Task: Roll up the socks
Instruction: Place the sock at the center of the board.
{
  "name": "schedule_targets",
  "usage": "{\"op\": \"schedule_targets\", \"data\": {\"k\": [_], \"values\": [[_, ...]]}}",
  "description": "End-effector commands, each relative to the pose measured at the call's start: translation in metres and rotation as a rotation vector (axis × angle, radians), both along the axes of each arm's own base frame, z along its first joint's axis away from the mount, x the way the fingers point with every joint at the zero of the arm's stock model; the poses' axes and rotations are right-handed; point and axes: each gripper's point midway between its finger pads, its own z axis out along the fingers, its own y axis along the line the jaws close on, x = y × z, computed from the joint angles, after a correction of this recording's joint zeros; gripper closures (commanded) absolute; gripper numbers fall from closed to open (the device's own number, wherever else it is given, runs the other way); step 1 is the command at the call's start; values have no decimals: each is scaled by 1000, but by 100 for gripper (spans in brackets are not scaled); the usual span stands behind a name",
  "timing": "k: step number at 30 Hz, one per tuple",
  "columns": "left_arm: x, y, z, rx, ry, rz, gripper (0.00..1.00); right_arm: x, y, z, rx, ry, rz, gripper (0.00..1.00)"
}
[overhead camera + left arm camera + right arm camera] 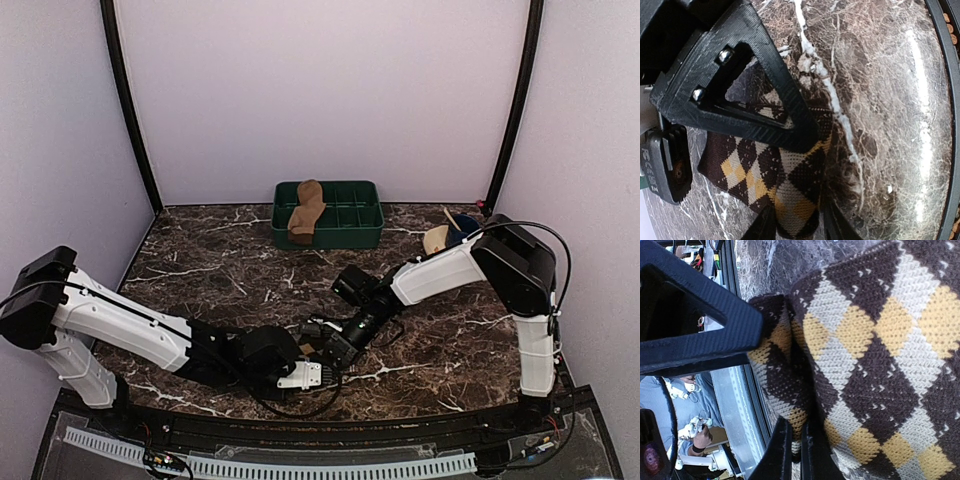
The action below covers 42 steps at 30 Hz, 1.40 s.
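The argyle sock (785,180) lies on the marble table near the front edge, between my two grippers. In the top view it is almost hidden under them; only a tan scrap (308,348) shows. My left gripper (797,227) is part open around a folded end of this sock, one finger on each side. My right gripper (799,450) is shut, pinching a thin edge of the argyle sock (875,365). In the top view the left gripper (318,368) and right gripper (337,345) meet at the sock. The plain tan sock (305,212) hangs over the rim of the green tray.
The green compartment tray (350,218) stands at the back centre. A tan and a blue object (446,236) lie at the back right. The table's black front rail (300,420) runs close to the grippers. Purple walls close off three sides.
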Motion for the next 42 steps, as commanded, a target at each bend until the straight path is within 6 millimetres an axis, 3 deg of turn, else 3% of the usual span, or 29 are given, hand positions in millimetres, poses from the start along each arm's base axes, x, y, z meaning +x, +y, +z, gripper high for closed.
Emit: {"op": "schedule_targets", "data": {"k": [1, 6, 8, 10, 14, 22, 24, 26, 31, 42], "values": [[2, -9, 5, -14, -26, -14, 64, -1, -5, -8, -46, 38, -9, 100], [5, -10, -1, 1, -39, -12, 67, -1, -5, -6, -43, 43, -7, 100], [4, -10, -4, 11, -37, -17, 76, -2, -5, -6, -42, 47, -6, 100], [3, -10, -7, 24, -30, -22, 92, -2, -5, -6, -41, 49, -5, 100], [2, -9, -10, 35, -18, -27, 100, -2, -4, -5, -38, 49, -6, 100], [-5, -8, -11, 50, 26, -33, 100, -2, -7, -2, -45, 32, -19, 100], [-6, -8, -11, 58, 48, -34, 100, -2, -11, -1, -48, 22, -28, 96], [-8, -7, -13, 69, 77, -25, 100, -1, -14, 1, -42, 17, -38, 84], [-9, -6, -10, 57, 155, 7, 100, 0, -27, 3, -46, -3, -76, 77], [-8, -13, -9, 45, 307, 25, 100, 7, -42, 22, -18, -78, -179, 75]]}}
